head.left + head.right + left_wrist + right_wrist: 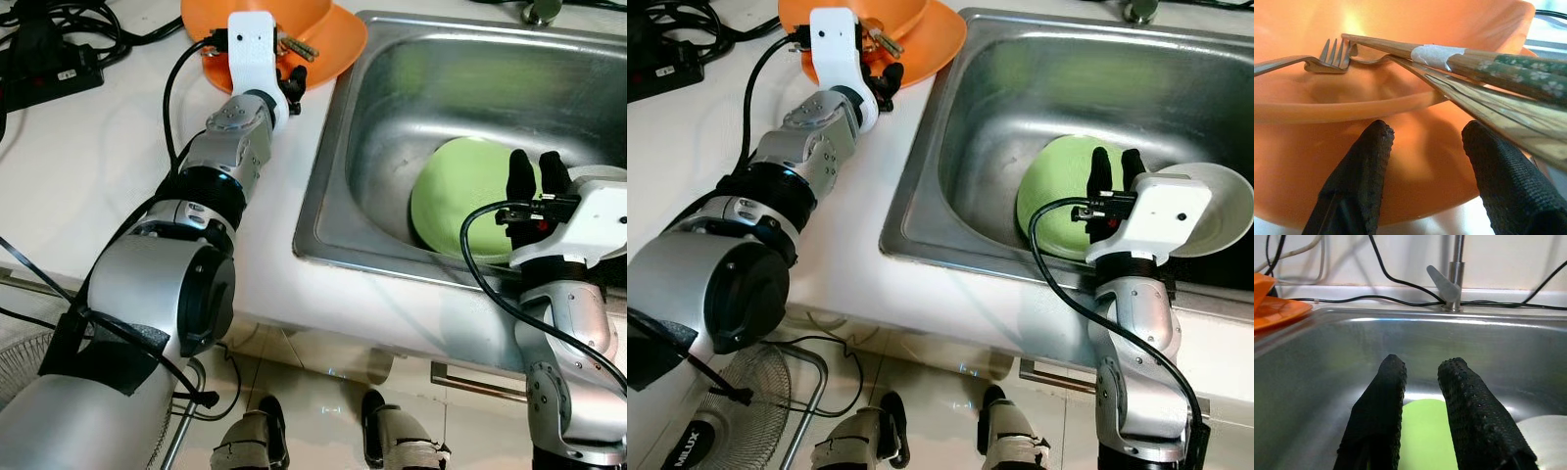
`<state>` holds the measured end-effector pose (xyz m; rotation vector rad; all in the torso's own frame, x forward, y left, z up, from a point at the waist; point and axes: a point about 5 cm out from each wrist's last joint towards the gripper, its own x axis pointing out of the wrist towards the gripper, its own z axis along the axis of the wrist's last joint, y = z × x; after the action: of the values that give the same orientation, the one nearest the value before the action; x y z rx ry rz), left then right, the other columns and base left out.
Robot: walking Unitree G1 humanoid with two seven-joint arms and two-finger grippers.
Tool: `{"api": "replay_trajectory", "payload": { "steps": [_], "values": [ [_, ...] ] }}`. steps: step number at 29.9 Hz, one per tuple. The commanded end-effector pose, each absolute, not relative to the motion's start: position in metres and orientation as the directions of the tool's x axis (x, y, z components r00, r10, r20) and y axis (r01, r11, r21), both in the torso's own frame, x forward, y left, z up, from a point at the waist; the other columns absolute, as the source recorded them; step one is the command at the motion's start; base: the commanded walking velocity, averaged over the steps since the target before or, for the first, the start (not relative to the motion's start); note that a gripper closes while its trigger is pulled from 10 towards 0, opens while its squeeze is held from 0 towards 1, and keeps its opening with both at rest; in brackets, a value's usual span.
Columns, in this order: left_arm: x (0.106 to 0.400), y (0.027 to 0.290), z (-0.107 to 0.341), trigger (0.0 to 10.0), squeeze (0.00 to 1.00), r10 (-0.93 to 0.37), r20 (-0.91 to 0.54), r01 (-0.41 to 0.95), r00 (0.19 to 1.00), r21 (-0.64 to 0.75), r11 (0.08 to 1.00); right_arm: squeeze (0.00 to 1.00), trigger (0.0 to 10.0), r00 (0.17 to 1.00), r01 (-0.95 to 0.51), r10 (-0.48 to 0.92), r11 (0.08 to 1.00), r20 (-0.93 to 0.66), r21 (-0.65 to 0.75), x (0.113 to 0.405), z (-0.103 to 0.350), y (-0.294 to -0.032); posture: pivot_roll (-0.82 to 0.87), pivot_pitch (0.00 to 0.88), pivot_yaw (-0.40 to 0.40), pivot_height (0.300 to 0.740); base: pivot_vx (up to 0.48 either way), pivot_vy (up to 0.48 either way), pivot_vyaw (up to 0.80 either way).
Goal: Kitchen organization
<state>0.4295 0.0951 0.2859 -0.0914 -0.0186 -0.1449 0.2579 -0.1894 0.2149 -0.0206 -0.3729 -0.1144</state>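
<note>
The orange bowl [294, 34] sat on an orange plate on the worktop at the sink's [1019, 88] left rim, holding a fork [1308, 61] and a pair of chopsticks [1488, 71] that stuck out over its edge. It looked like light, stiff plastic — slick enough to slide on the plate, I'd guess — and the loose cutlery would likely rattle or tip out if it were lifted carelessly, so the near rim seemed the place to take it. The left arm reached out long across the worktop, and the left gripper [1422, 161] stood parted against the bowl's outer wall, clasping nothing. The right arm was bent up at the sink's front edge, the right gripper [1422, 396] also parted and empty, hanging over a green plate [460, 196] in the basin — a white dish [1227, 211] beside it.
</note>
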Motion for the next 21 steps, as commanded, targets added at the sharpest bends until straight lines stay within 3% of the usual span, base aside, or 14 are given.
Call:
{"api": "replay_trajectory", "payload": {
  "steps": [1, 13, 21],
  "values": [
    [0.429, 0.101, 0.265, 10.0, 0.00, -0.111, -0.088, 0.101, 0.990, -0.112, 0.989, 0.00, 10.0, 0.941, 0.129, -0.124, 0.992, 0.315, 0.007, 0.254, 0.206, -0.193, -0.27, 0.335, 0.075, 0.740, 0.000, 0.000, 0.00],
    [0.427, 0.093, 0.259, 10.0, 0.00, -0.252, -0.189, 0.196, 0.949, -0.271, 0.942, 0.00, 10.0, 0.950, 0.082, -0.084, 0.996, 0.302, 0.017, 0.266, 0.204, -0.185, -0.19, 0.300, 0.065, 0.740, 0.000, 0.000, 0.00],
    [0.427, 0.096, 0.266, 10.0, 0.00, -0.281, -0.202, 0.220, 0.938, -0.276, 0.935, 0.00, 10.0, 0.946, 0.056, -0.062, 0.998, 0.318, 0.028, 0.275, 0.206, -0.178, -0.15, 0.279, 0.082, 0.740, 0.000, 0.000, 0.00]
  ]
}}
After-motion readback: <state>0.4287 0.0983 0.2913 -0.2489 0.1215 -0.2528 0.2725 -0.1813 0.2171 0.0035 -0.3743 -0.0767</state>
